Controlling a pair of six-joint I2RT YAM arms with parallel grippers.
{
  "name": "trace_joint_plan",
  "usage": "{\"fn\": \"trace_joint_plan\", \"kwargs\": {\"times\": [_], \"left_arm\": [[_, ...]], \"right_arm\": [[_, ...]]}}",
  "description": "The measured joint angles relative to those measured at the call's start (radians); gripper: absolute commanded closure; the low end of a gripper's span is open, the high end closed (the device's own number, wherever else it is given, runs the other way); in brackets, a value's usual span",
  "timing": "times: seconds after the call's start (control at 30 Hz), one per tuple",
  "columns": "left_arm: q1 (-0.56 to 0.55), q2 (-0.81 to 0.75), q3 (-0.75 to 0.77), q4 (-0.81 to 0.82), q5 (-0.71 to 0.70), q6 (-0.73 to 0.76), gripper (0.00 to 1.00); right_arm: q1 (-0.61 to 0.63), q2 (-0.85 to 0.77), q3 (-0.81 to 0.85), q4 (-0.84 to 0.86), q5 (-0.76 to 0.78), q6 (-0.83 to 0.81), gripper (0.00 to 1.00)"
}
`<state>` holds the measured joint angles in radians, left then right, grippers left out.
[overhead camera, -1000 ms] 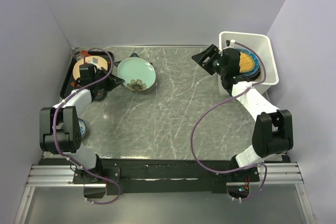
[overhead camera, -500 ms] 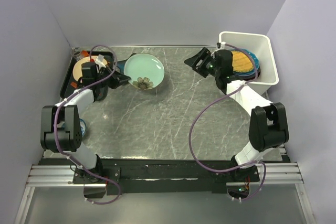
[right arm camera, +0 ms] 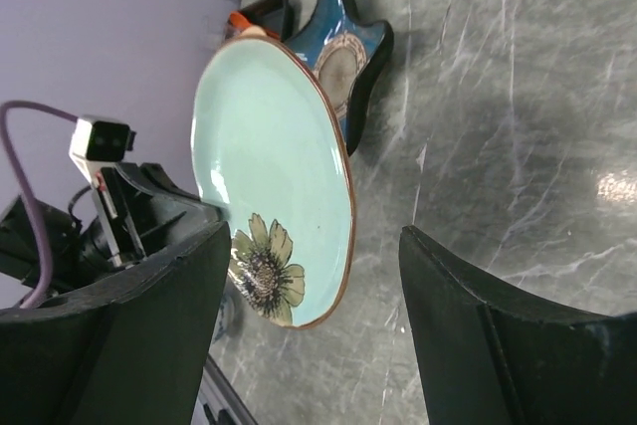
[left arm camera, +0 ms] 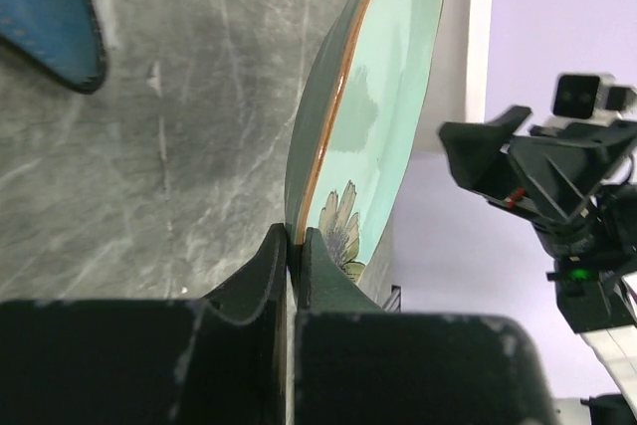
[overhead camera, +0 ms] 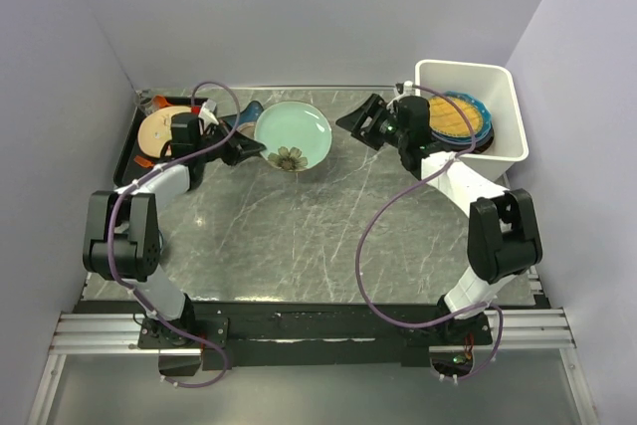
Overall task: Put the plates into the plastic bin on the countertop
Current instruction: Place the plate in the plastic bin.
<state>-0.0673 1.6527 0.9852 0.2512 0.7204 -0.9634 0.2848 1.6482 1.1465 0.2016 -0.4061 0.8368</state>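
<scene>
Mint-green round daisy plate (overhead camera: 292,135) is clamped at its rim by the left gripper (overhead camera: 246,146) over the far dark grey veined countertop (overhead camera: 328,226). The right gripper (overhead camera: 360,121) is spread wide between it and the white plastic bin (overhead camera: 503,87).

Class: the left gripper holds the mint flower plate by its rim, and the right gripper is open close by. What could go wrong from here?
1. The left gripper pinches the mint plate only at its rim, so it could pivot or slip.
2. The right gripper is open beside it; a mistimed handover could drop it onto the countertop.
3. The plastic bin already holds an orange plate; a hard landing might chip both.
</scene>
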Motion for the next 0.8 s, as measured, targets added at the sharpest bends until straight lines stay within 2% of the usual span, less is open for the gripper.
{"fn": "trace_joint_plan", "kwargs": {"times": [0.43,0.8], "left_arm": [[-0.053,0.005,0.025,0.046,0.029,-0.013,0.99],[-0.093,0.043,0.031,0.097,0.043,-0.052,0.99]], "right_arm": [[0.012,0.042,0.0,0.025,-0.038,0.007,0.29],[0.012,0.051,0.0,0.052,-0.074,0.011,0.51]]}}
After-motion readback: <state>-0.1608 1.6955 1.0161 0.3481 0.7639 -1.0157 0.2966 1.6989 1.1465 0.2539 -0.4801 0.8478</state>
